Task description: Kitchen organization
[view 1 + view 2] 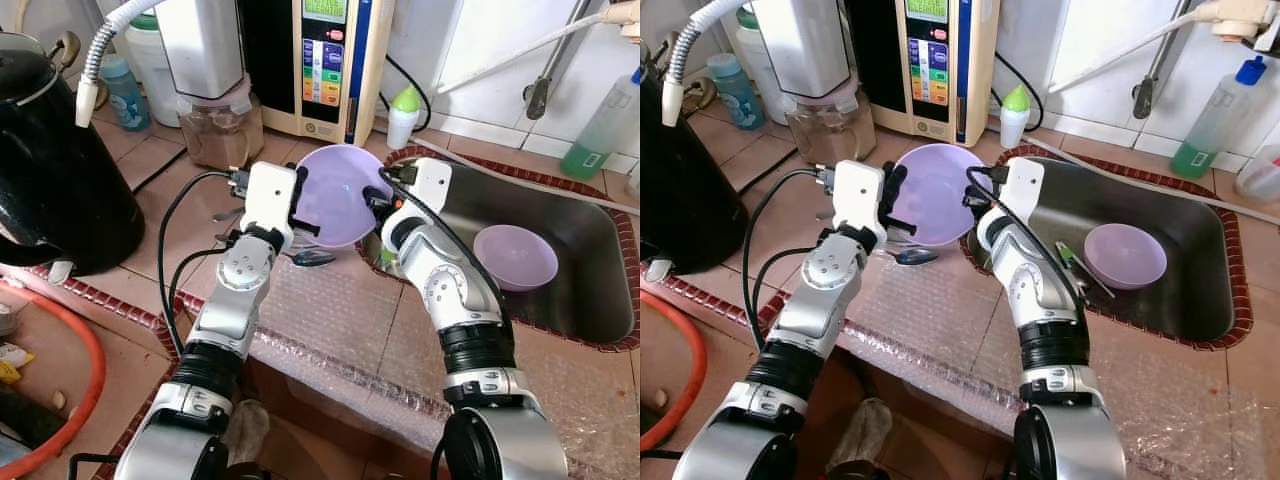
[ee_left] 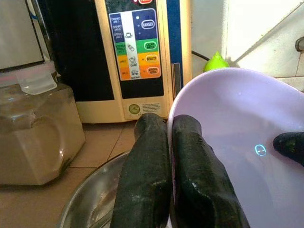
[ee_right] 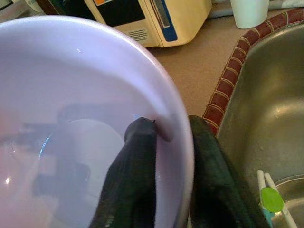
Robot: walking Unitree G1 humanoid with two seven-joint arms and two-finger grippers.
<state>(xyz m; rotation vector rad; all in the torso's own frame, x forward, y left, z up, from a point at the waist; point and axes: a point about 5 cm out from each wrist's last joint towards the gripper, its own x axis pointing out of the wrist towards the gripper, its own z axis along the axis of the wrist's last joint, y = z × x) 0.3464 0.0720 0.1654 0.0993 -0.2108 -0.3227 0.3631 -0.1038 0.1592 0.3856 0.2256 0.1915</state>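
Both grippers clamped on lavender bowl (image 1: 335, 195) rim, frame centre: left gripper (image 1: 298, 205), right gripper (image 1: 380, 203). Light, stiff, slick plastic probably; rim pinch suits.

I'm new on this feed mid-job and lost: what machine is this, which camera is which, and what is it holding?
It is a two-armed humanoid robot at a kitchen counter. The two wide pictures come from its head, looking down; the two close-ups come from its wrists.

The left gripper and right gripper each pinch the rim of one lilac bowl, held tilted above the counter.

A second lilac bowl sits in the sink. A spoon lies on the counter, and a black kettle stands at the left.
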